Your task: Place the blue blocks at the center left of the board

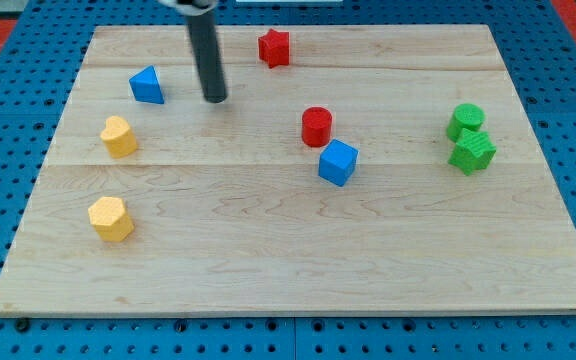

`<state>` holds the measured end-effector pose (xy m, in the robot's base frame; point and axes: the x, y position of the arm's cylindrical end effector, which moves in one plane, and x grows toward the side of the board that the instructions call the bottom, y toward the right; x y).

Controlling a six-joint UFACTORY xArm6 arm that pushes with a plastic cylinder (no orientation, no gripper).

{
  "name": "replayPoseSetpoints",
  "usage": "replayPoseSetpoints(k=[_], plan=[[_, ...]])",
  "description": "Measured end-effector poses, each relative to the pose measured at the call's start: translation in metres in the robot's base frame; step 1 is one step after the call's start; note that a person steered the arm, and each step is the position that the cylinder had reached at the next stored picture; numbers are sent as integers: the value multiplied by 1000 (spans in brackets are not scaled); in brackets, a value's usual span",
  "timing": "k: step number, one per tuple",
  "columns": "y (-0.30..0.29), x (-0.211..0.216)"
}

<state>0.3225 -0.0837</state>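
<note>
A blue triangular block (147,85) lies at the upper left of the wooden board (268,260). A blue cube (337,162) lies just right of the board's middle, touching or nearly touching a red cylinder (316,126) above it. My tip (215,99) stands on the board to the right of the blue triangular block, about a block and a half away, and well up and left of the blue cube. It touches no block.
Two yellow blocks lie at the left, one (119,136) below the blue triangle and one (111,218) lower down. A red star-like block (274,47) lies near the top edge. A green cylinder (466,120) and a green star-like block (473,152) lie together at the right.
</note>
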Motion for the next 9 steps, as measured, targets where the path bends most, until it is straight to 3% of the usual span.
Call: replayPoseSetpoints(k=[1,2,4,5,7,8,9], plan=[[-99,-16],[-156,4],[-126,96],[-57,155],[104,173],[173,176],[167,138]])
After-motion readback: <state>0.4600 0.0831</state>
